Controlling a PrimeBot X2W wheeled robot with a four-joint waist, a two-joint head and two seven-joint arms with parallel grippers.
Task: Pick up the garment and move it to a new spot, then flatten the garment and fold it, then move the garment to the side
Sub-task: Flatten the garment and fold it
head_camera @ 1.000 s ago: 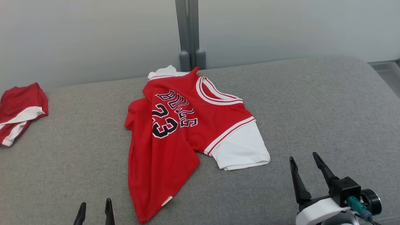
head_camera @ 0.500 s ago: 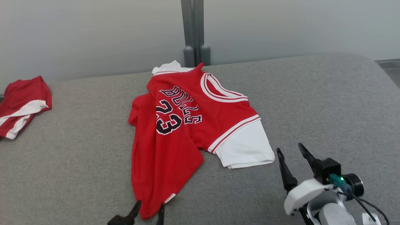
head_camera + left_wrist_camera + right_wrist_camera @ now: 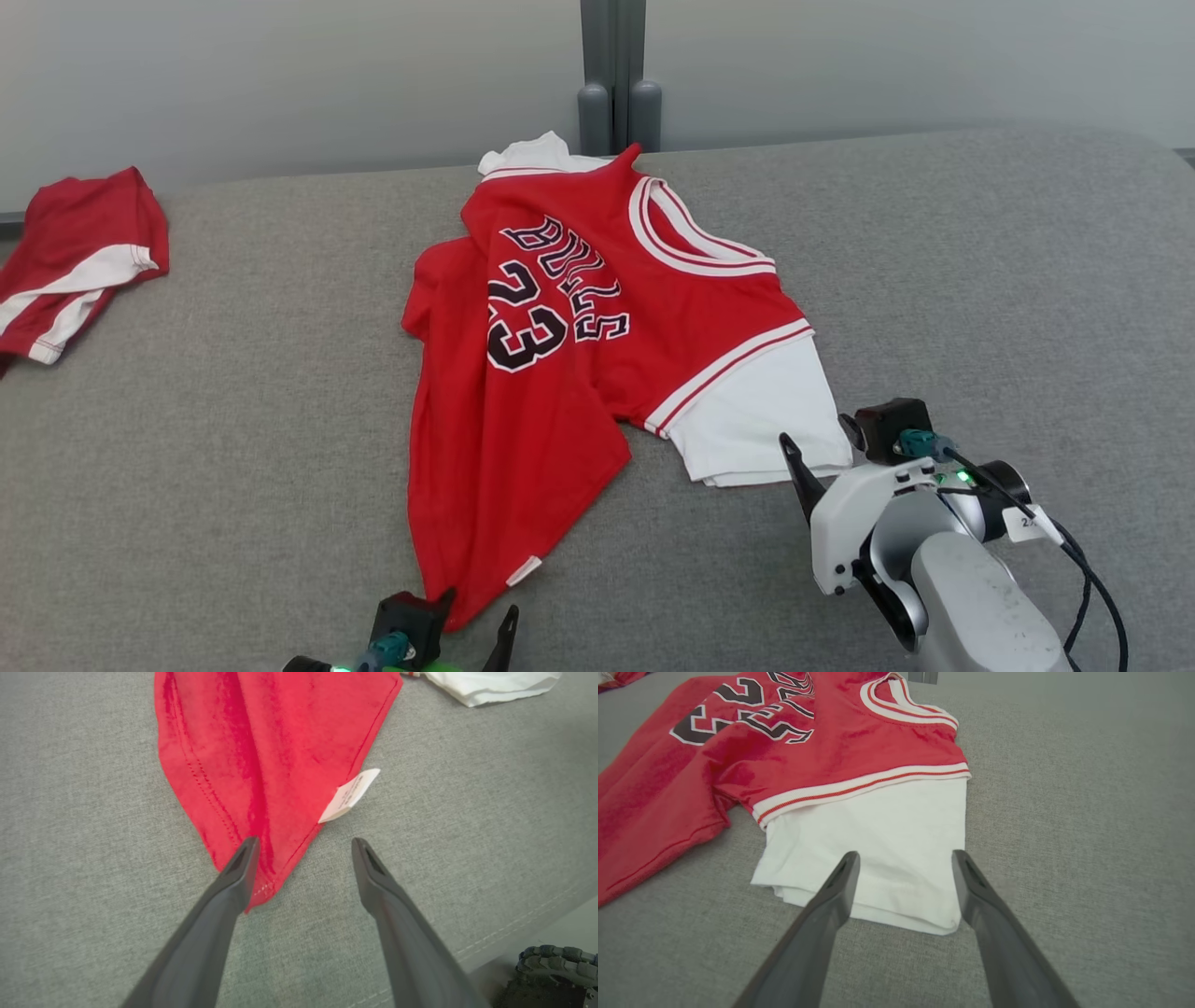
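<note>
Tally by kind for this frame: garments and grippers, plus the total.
Garments: 2 (red jersey, red-and-white garment at far left)
Grippers: 2 (left gripper at the jersey's bottom corner, right gripper at its white sleeve, both open)
Total: 4

Grey fabric cushion (image 3: 934,280): red jersey (image 3: 551,401) centre, red-white garment (image 3: 79,233) far left.

Upholstery (image 3: 980,280) bare right of central jersey (image 3: 560,392) and at lower left; second red garment (image 3: 79,233) occupies upper left.
</note>
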